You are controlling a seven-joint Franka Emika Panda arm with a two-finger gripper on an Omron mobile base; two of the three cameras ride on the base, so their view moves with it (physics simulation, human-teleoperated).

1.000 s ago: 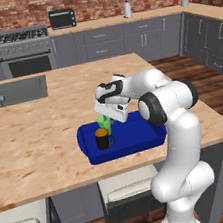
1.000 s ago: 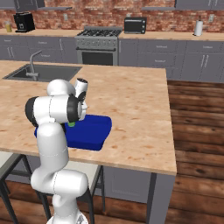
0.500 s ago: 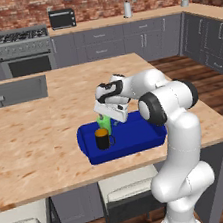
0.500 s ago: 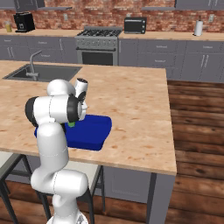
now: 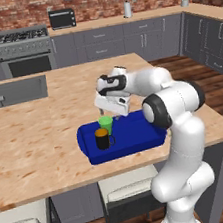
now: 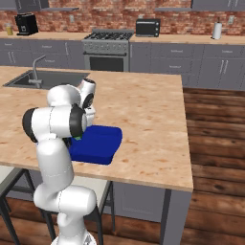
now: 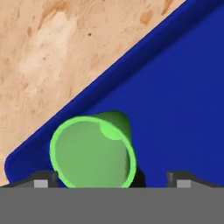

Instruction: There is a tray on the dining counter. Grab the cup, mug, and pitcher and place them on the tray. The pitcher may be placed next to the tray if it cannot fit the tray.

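Meanwhile we kept our pincer (image 7: pixel 109 177) just above the cup (image 5: pixel 106 124), its jaws spread wide to either side of the green rim and gripping nothing. That cup stood upright inside the tray (image 5: pixel 137 137) — near its back left corner — with the mug (image 5: pixel 103 138) just beside it.
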